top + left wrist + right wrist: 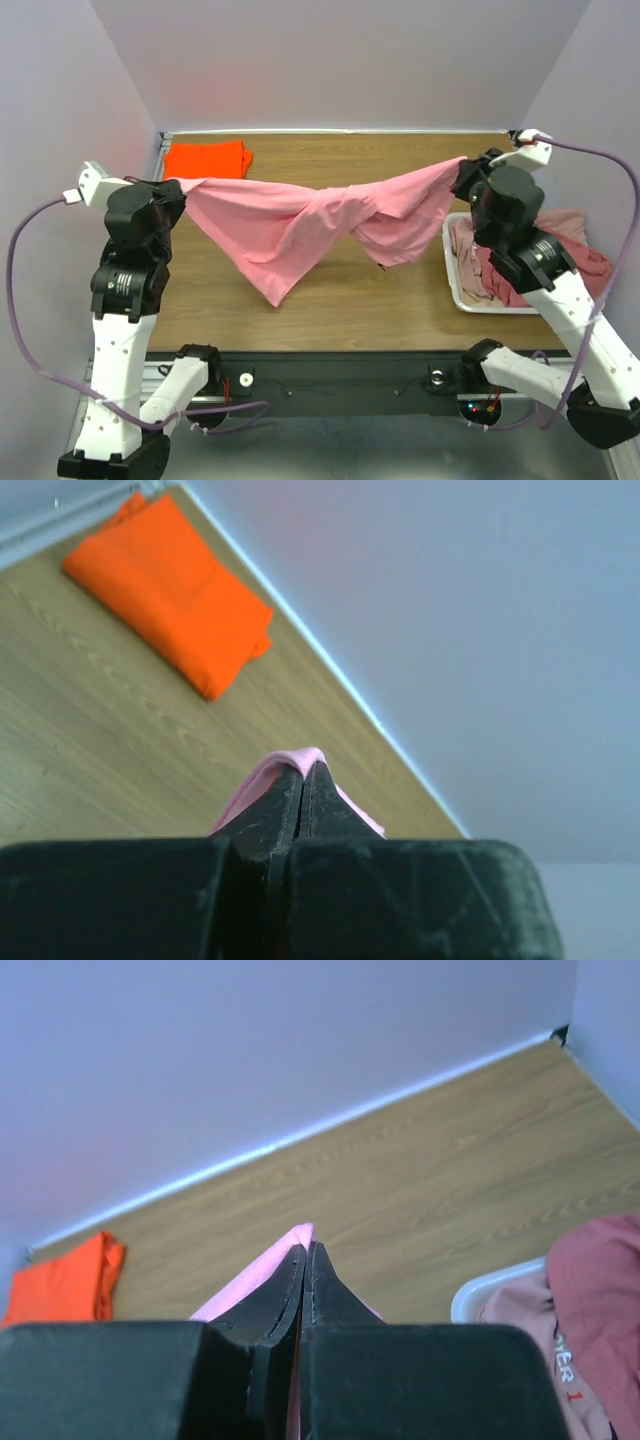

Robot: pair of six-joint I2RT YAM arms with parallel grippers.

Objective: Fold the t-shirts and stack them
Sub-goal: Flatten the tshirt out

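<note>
Shirts number four. One bright orange shirt (pixel 207 159) lies folded at the table's (pixel 400 300) far left corner. A dusty rose shirt (pixel 590 262) and a pale pink shirt (pixel 468 255) sit bunched in one white tray (pixel 452 285). One light pink shirt (pixel 300 225) hangs twisted in the air between two pincers. The left gripper (pixel 178 190) is pinched tight on its left end, and the right gripper (pixel 465 170) on its right end.

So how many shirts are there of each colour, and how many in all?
orange shirt: 1
light pink shirt, held up: 1
dusty rose shirt, in the tray: 1
pale pink shirt, in the tray: 1
Total: 4 visible; the pile may hide more.
</note>
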